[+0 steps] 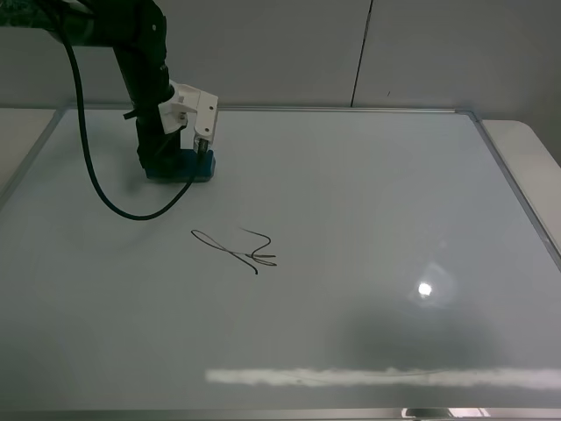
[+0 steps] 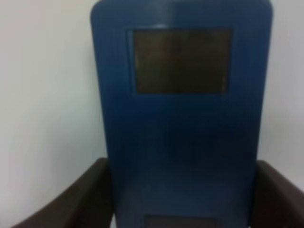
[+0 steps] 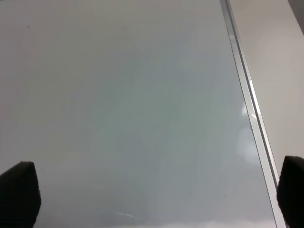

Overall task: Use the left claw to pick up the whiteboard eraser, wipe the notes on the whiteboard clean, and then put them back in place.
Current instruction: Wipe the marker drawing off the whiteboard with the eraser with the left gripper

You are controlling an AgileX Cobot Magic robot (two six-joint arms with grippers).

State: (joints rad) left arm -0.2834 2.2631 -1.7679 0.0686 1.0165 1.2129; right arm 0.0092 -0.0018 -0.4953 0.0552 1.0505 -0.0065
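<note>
Whiteboard eraser (image 1: 197,170): far-left on whiteboard (image 1: 377,175), well apart from notes (image 1: 237,248). Left claw (image 2: 183,166) jaws pinching its sides; right gripper (image 3: 156,199) spread. Risk: grip near one end, likely slipping or tilting mid-wipe.

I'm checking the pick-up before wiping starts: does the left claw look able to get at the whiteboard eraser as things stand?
Probably yes. The left claw is down over the whiteboard eraser, its jaws flanking both long sides, the eraser between them. They already grip it.
</note>
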